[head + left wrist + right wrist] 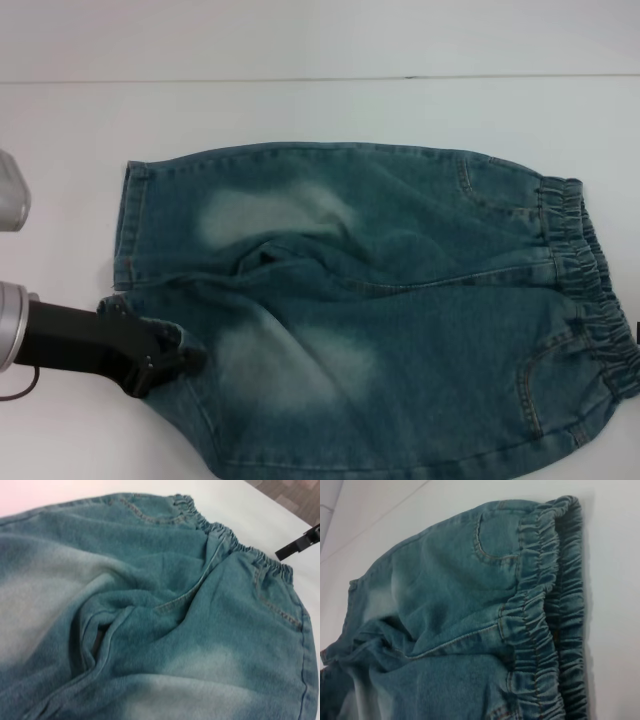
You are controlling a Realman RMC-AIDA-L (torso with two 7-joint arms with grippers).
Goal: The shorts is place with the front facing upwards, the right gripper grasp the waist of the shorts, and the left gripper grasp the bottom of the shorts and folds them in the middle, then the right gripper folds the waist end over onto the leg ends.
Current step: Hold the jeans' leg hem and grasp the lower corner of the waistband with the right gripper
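The blue-green denim shorts (400,300) lie front up on the white table, with the ruffled waist (585,270) at the right and the leg hems at the left. The far leg's hem (125,225) lies flat. My left gripper (180,358), black with a silver wrist, is at the near leg's hem (158,326), shut with the denim bunched over its fingers. The left wrist view shows the shorts (150,605) and, past the waist (225,537), my right gripper (300,542) just off the band. The right wrist view looks down on the gathered waist (545,605).
The white table (320,110) spreads behind and to the left of the shorts. A grey part of the arm (10,195) shows at the left edge. The cloth is wrinkled around the crotch (280,255). The near side of the shorts reaches the bottom of the head view.
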